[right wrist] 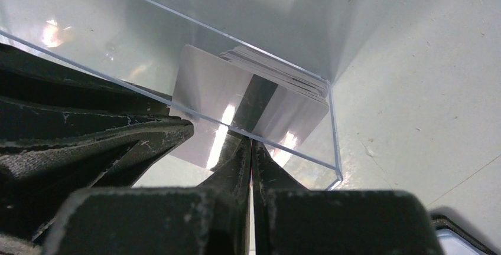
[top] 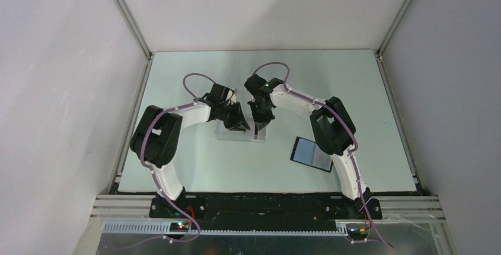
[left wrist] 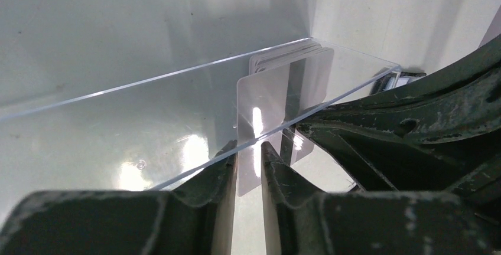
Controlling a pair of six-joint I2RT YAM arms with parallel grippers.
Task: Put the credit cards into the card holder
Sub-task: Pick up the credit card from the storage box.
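A clear plastic box [top: 239, 133] holds a stack of pale credit cards [right wrist: 283, 78] at one end. One card [left wrist: 266, 101] stands tilted up off the stack [left wrist: 277, 54], its face [right wrist: 207, 90] crossed by a dark stripe. My left gripper [left wrist: 248, 146] reaches over the box [left wrist: 118, 125] wall, jaws a narrow gap apart, with the card's lower corner showing in the gap. My right gripper [right wrist: 252, 144] is shut, tips against that card's lower edge. The card holder [top: 311, 153] lies open on the table right of the box, pale inside up.
Both grippers [top: 239, 124] [top: 260, 126] crowd the same end of the box, the right one's dark body [left wrist: 413, 131] close beside my left fingers. The card holder's corner [right wrist: 467, 240] is near the box. White walls enclose the table.
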